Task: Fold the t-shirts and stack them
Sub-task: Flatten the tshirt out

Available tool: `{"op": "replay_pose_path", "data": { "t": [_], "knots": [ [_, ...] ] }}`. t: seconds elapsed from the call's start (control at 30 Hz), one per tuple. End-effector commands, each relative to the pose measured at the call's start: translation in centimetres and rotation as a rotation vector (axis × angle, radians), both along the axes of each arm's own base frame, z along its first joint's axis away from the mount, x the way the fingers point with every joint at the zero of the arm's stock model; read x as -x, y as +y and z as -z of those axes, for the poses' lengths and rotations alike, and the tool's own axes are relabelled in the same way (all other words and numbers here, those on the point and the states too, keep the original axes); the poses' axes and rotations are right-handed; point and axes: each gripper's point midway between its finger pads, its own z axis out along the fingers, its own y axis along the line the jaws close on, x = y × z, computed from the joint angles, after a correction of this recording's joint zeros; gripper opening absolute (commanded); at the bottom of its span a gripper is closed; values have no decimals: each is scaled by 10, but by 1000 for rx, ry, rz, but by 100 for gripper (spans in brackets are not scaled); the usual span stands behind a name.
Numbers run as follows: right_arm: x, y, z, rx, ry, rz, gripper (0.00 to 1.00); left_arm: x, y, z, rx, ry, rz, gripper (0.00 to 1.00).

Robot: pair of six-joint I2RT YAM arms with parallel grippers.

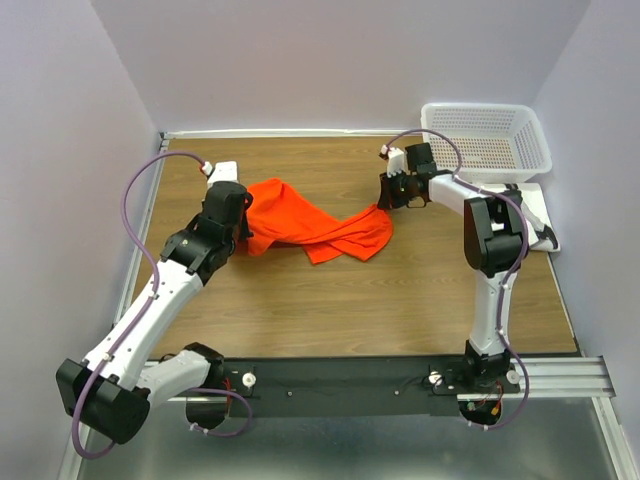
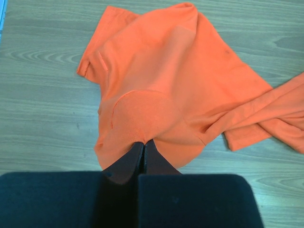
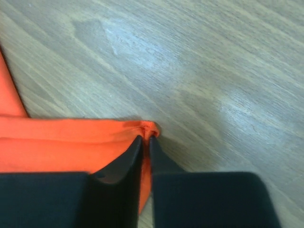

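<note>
One orange-red t-shirt [image 1: 310, 228] lies twisted and bunched across the middle of the wooden table. My left gripper [image 1: 243, 228] is shut on its left end; in the left wrist view the cloth [image 2: 175, 90] spreads out from the closed gripper [image 2: 144, 142]. My right gripper [image 1: 385, 203] is shut on the shirt's right corner. In the right wrist view the folded edge [image 3: 71, 142] is pinched at the gripper [image 3: 145, 137], low over the table.
A white mesh basket [image 1: 487, 137] stands at the back right corner. A white flat board [image 1: 538, 212] lies just in front of it, beside the right arm. Walls enclose the table.
</note>
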Motion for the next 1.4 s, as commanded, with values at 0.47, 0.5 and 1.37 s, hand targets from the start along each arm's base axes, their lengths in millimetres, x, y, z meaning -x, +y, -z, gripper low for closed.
{"op": "replay_pose_path", "data": {
  "t": [0.47,0.5,1.37],
  "knots": [
    [-112,-49,-188,185,-427,349,0,-134,45,-89,-98,-212,-128,0],
    [-118,-52,-218,175,-488,368,0,-149,44,-95,-114,-213,-133,0],
    [125,-64,-151,-92,-182,429,4,18,-28,13,401,88,190,27]
  ]
}}
